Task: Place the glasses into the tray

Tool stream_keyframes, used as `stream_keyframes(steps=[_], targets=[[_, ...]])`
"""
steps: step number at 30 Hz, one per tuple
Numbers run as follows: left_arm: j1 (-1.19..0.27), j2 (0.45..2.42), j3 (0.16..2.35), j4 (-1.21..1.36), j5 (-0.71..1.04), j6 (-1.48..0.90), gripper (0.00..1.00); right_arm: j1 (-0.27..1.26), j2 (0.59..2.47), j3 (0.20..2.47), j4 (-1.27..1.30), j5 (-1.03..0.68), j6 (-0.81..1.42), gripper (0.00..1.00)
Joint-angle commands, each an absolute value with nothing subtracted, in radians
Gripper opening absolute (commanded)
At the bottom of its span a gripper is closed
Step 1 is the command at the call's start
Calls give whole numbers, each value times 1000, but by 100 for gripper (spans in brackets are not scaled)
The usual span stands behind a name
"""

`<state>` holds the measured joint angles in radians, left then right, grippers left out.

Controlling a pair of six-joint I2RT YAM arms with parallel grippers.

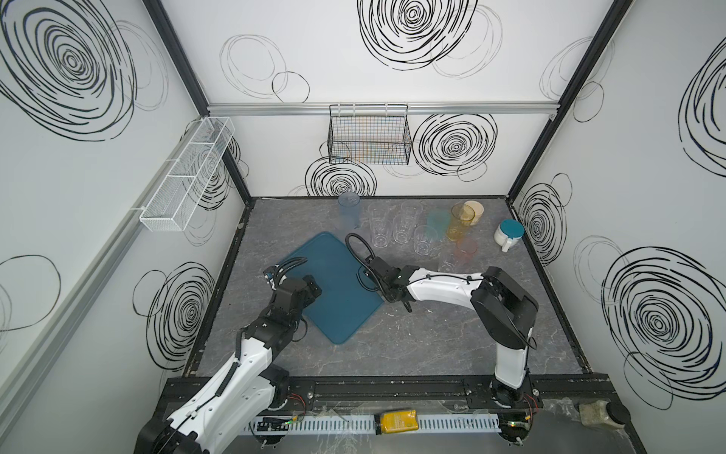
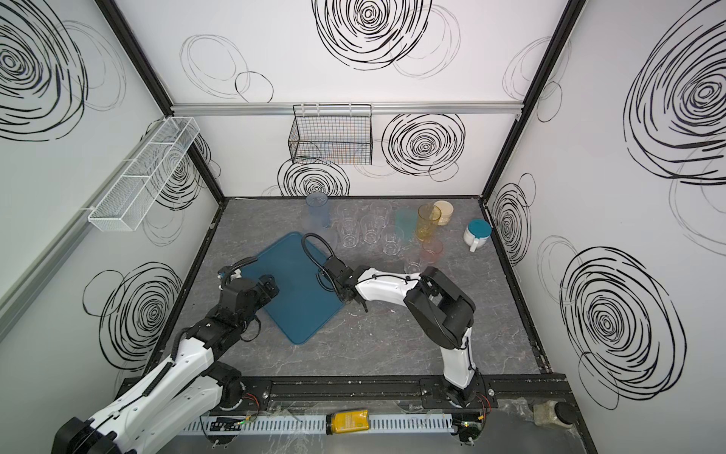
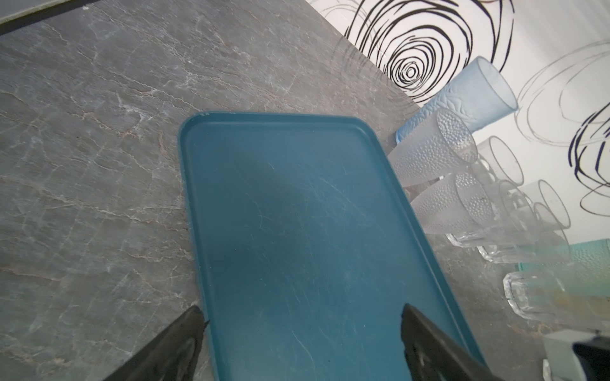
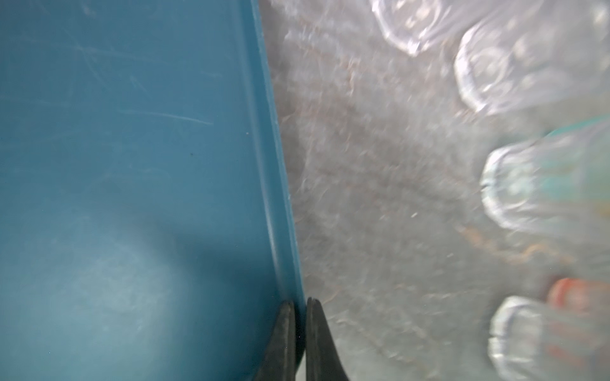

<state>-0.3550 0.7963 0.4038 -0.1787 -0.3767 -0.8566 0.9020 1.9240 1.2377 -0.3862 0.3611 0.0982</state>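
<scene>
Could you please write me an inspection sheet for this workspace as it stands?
Surface: grey marbled table, no spills seen.
Job's things: tray lies askew and empty; glasses are grouped on the table beyond it.
Clutter: white lidded cup and beige jar at the far right.
Grippers: left end effector open above the tray; right end effector shut on the tray's rim.
Cables: black cable loop arches from the right wrist over the tray.
Surroundings: black wire basket and white mesh basket on the walls; yellow container on the front rail.
</scene>
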Motion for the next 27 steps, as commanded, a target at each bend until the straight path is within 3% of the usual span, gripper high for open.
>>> stream_keyframes(steps=[1, 8, 10, 13, 15, 20, 23, 27], targets=[[-388, 816, 452, -166, -442, -858, 96, 909, 1961, 1264, -457, 504, -67, 1], [-394, 842, 435, -137, -434, -861, 96, 896, 2000, 1269, -406, 538, -107, 5], [-393, 854, 437, -130, -441, -849, 96, 896, 2006, 1272, -390, 559, -108, 12], [-387, 872, 432, -130, -448, -835, 96, 901, 1985, 1280, -394, 581, -73, 33], [-384, 874, 413, -117, -433, -832, 96, 902, 1941, 1277, -397, 582, -23, 40], [-375, 887, 382, -76, -403, -833, 96, 902, 1836, 1282, -526, 521, 302, 46], [-374, 906, 385, -62, -400, -822, 96, 892, 1751, 1222, -561, 357, 548, 45], [-374, 937, 385, -31, -391, -826, 96, 868, 1624, 1056, -425, 146, 794, 46]])
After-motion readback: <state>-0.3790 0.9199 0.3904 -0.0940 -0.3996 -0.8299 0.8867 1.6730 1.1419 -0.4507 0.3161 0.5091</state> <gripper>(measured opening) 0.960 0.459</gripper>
